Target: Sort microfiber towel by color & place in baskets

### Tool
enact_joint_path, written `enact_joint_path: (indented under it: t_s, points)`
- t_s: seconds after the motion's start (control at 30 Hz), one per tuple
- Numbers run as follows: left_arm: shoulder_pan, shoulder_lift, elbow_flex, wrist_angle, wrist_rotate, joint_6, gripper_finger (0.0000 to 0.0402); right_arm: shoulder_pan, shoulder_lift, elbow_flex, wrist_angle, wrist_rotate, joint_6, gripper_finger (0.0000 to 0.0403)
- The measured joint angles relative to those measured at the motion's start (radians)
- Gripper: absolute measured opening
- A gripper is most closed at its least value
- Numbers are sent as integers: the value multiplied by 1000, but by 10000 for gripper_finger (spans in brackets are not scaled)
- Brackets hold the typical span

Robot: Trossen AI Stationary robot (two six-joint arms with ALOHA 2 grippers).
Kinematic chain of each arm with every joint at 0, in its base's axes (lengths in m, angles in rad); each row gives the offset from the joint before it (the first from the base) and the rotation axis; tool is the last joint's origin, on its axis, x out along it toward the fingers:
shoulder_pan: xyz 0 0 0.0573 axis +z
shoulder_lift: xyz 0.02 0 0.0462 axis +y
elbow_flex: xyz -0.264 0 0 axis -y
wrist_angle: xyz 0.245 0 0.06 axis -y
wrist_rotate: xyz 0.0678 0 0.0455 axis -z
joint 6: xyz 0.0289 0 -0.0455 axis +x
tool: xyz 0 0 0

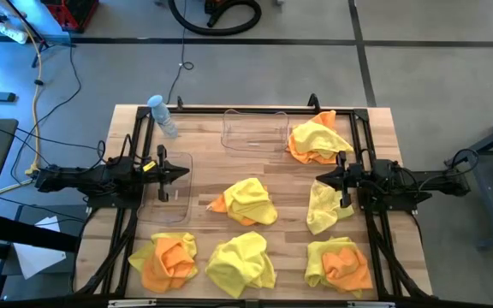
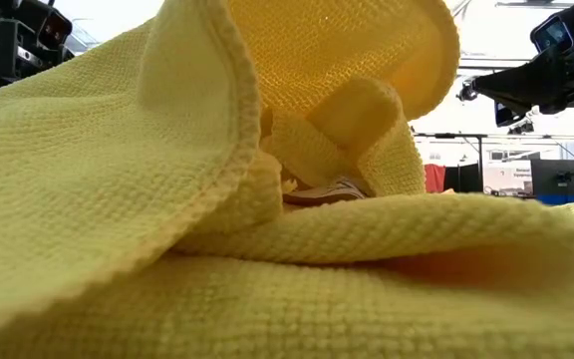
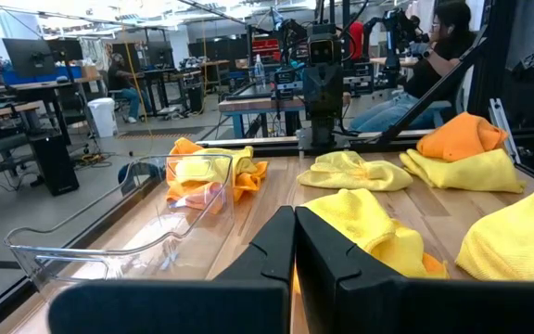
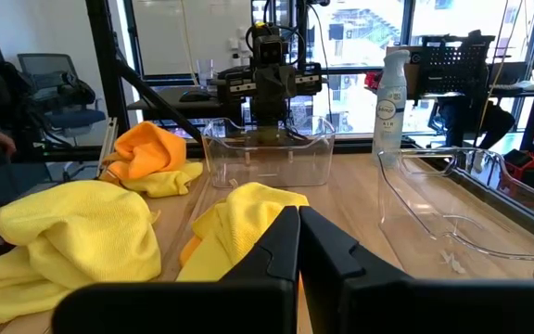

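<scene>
Several yellow and orange microfiber towels lie bunched on the wooden table: a pile in the middle [image 1: 248,201], a yellow one at the right [image 1: 323,210], an orange and yellow pile at the far right [image 1: 319,137], and three piles along the near edge [image 1: 168,259], [image 1: 240,263], [image 1: 341,263]. One clear basket [image 1: 255,128] stands at the far centre, the other [image 1: 169,190] at the left. My left gripper [image 1: 184,174] is shut and empty above the left basket. My right gripper [image 1: 319,180] is shut and empty above the right yellow towel. Both show shut in their wrist views, left [image 3: 295,232] and right [image 4: 298,227].
A clear plastic bottle [image 1: 163,115] stands at the far left corner. Black frame rails [image 1: 362,145] run along the table's sides. A yellow towel [image 2: 267,199] lies right against the low camera and fills its view. People sit in the room behind [image 3: 443,46].
</scene>
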Motion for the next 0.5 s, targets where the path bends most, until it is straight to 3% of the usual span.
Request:
enact_joint_path:
  t_s: [0.5]
  points:
    - [0, 0, 0, 0, 0, 0, 0, 0, 0, 0, 0, -6, 0, 0]
